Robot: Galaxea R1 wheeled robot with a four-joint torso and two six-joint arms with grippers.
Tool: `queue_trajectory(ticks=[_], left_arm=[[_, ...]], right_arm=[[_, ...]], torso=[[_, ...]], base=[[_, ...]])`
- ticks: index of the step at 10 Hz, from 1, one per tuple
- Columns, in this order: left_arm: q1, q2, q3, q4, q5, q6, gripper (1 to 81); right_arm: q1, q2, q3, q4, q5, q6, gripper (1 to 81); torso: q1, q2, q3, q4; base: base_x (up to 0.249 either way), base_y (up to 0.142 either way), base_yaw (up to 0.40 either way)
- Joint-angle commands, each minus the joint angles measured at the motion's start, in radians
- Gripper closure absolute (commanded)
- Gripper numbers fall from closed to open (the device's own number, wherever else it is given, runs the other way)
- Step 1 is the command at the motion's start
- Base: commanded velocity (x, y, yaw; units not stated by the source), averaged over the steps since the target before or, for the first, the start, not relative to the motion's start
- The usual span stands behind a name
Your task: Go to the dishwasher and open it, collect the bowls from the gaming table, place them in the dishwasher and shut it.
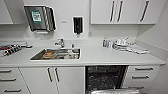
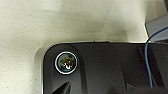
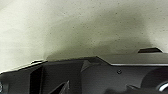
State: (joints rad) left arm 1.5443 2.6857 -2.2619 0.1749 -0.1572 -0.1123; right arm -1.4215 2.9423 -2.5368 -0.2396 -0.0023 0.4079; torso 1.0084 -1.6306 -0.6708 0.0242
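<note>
- End effector state on both arms is something we cannot tell: our wrist views show speckled pale floor (image 2: 50,22) beyond dark robot parts.
- We face a white tabletop (image 1: 105,56) with the dishwasher (image 1: 105,77) beneath it, right of centre; its door (image 1: 115,91) is lowered and the dark racked interior shows.
- Left of it we see white cabinet doors (image 1: 53,80), and above them a steel sink (image 1: 56,54) holding items, with a faucet (image 1: 60,43) behind.
- On the wall hang a paper towel dispenser (image 1: 40,18) and a dark soap dispenser (image 1: 78,25).
</note>
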Motion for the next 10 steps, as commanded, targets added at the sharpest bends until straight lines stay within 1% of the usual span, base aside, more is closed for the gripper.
queue_trajectory(ticks=[1,3,4,7,8,10], left_arm=[[-0.029,0.066,-0.129,0.0,0.053,0.0,1.0],[-0.026,0.105,-0.209,-0.014,0.054,-0.003,1.0],[-0.025,0.119,-0.238,-0.014,0.054,-0.004,1.0],[-0.022,0.132,-0.258,-0.011,0.058,-0.004,1.0],[-0.02,0.14,-0.265,-0.008,0.058,-0.003,1.0],[-0.02,0.161,-0.286,-0.015,0.056,-0.003,1.0]], right_arm=[[0.049,0.003,0.007,-0.009,-0.039,0.0,1.0],[0.048,0.019,-0.003,-0.01,-0.004,-0.001,1.0],[0.049,0.028,-0.006,-0.01,-0.001,-0.001,1.0],[0.043,0.074,-0.06,-0.01,0.001,0.009,1.0],[0.048,0.092,-0.106,-0.01,0.001,0.011,1.0],[0.06,0.097,-0.132,-0.013,0.001,0.011,1.0]], torso=[[-0.061,0.096,0.0,0.0],[-0.105,0.164,0.0,0.0],[-0.13,0.203,0.0,0.0],[-0.196,0.305,0.0,0.0],[-0.218,0.338,0.0,0.0],[-0.264,0.411,0.0,0.0]], base=[[0.0,0.0,0.0],[0.0,0.0,0.0],[0.0,0.0,0.0],[0.0,0.0,0.0],[0.0,0.0,0.0],[0.0,0.0,0.0]])
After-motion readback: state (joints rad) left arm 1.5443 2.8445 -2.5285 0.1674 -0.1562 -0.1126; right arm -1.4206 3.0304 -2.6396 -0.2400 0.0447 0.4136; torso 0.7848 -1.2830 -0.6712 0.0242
